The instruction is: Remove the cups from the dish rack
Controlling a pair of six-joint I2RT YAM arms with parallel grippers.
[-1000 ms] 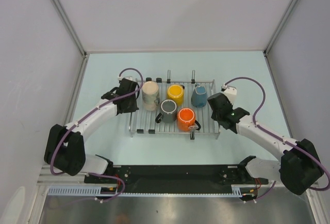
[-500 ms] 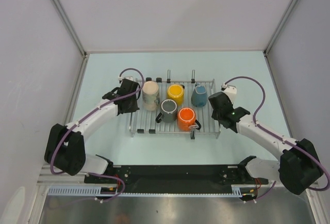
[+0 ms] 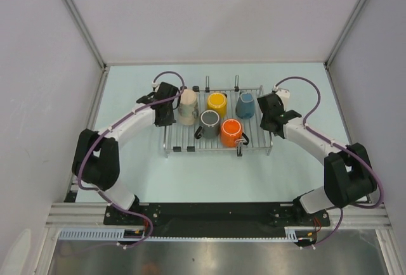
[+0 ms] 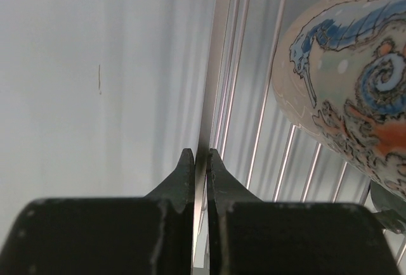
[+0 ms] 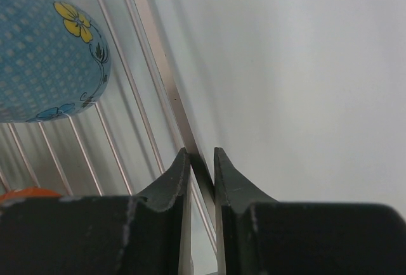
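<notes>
Both arms clamped onto the dish rack (image 3: 190,137), all five cups sitting on it

The left gripper (image 4: 197,156) is squeezed shut on the rack's left edge rail. The right gripper (image 5: 202,153) has the same pinch on the right edge rail, and both wrist views show the thin bar caught between the fingertips. On the rack, the cream-beige cup (image 3: 186,107) is back left, just beside the left gripper. The yellow cup (image 3: 217,103) is back middle and the light blue cup (image 3: 245,104) is back right, near the right gripper. The dark grey cup (image 3: 209,123) is front middle, with the orange cup (image 3: 231,132) just beside it on the right. The pale table (image 3: 190,173) is under the rack.
</notes>
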